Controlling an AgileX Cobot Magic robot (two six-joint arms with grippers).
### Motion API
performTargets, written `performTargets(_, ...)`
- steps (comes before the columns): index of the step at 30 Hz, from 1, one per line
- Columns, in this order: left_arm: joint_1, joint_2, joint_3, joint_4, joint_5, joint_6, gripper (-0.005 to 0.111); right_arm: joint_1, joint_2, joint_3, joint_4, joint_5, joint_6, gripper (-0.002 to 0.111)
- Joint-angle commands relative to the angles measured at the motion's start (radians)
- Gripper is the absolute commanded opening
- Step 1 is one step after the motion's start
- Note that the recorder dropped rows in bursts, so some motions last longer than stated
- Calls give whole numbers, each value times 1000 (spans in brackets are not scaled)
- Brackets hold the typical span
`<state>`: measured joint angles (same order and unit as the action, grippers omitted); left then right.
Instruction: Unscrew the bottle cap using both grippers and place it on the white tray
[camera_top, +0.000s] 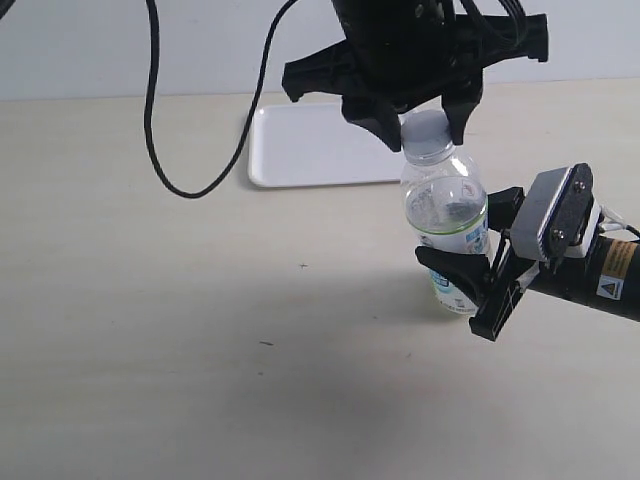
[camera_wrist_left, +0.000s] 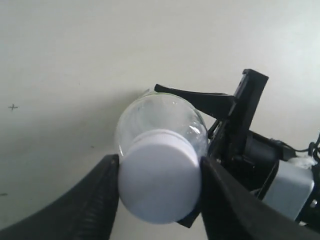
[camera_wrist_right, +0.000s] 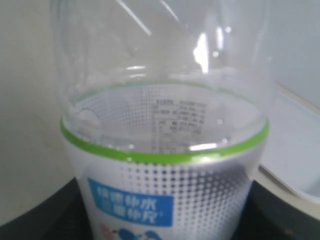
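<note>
The clear bottle (camera_top: 445, 205) stands upright on the table, just in front of the white tray (camera_top: 310, 150). My right gripper (camera_top: 462, 235) is shut on its labelled body, with a black finger on each side of the white, green and blue label (camera_wrist_right: 165, 200). The white bottle cap (camera_top: 427, 135) sits on the neck. My left gripper (camera_top: 426, 136) comes down from above and is shut on it. In the left wrist view both black fingers (camera_wrist_left: 95, 200) press against the sides of the bottle cap (camera_wrist_left: 160, 175), with the bottle (camera_wrist_left: 165, 112) below it.
A black cable (camera_top: 150, 100) hangs in a loop over the table at the left and passes in front of the tray's left end. An edge of the tray (camera_wrist_right: 295, 145) shows behind the bottle in the right wrist view.
</note>
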<state>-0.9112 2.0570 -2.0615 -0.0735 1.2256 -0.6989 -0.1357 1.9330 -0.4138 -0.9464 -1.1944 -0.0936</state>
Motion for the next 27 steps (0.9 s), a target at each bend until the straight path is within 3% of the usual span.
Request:
performTargets(1, 2, -8, 3, -20, -5, -177, 0, -3, -2, -2, 13, -27, 21, 0)
performTargets(13, 2, -8, 3, -36, -5, -494, 0, -3, -2, -2, 31, -27, 51, 0)
performTargets(27, 2, -8, 3, -63, -5, -572, 0, -3, -2, -2, 29, -27, 54, 0)
